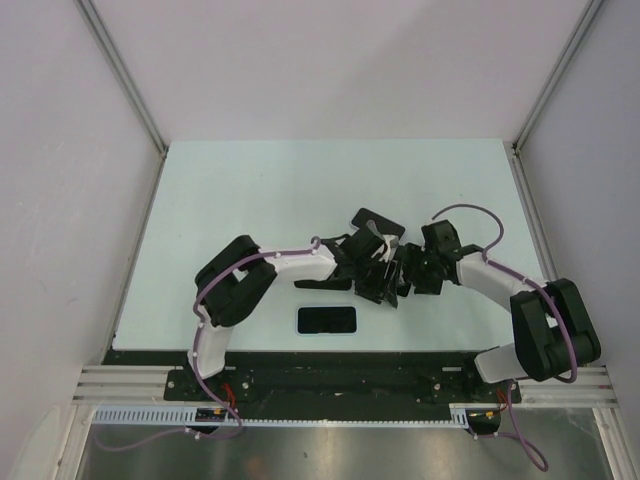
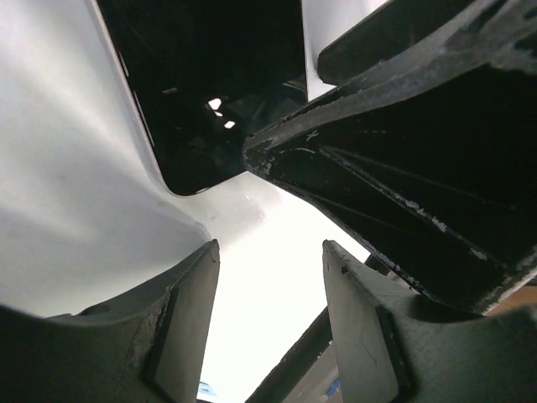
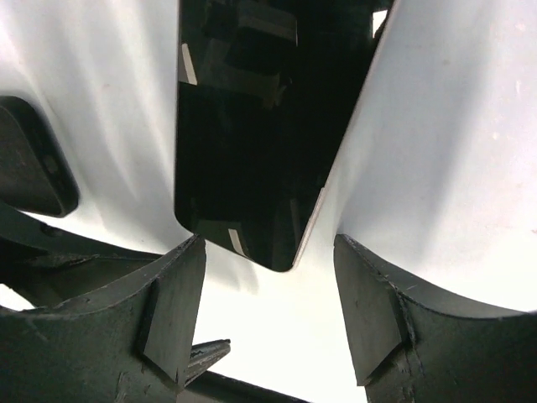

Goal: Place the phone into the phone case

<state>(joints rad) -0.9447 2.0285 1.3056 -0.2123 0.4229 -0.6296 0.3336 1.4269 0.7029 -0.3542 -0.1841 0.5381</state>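
Note:
The phone (image 1: 378,221) is a glossy black slab lying flat at mid-table, partly hidden by both grippers. It shows in the right wrist view (image 3: 252,126) with a thin pale side edge, and in the left wrist view (image 2: 193,101). The black phone case (image 1: 327,320) lies flat near the front edge, apart from both arms. My left gripper (image 1: 370,272) (image 2: 270,252) is open and empty, just short of the phone's corner. My right gripper (image 1: 400,275) (image 3: 270,243) is open and empty, with the phone's near corner just ahead of its fingertips. The two grippers nearly touch.
The right gripper's black body (image 2: 403,168) fills the right of the left wrist view. A left fingertip (image 3: 197,353) pokes into the right wrist view. A dark rounded part (image 3: 25,159) sits at that view's left edge. White walls (image 1: 320,60) enclose the pale table (image 1: 250,190).

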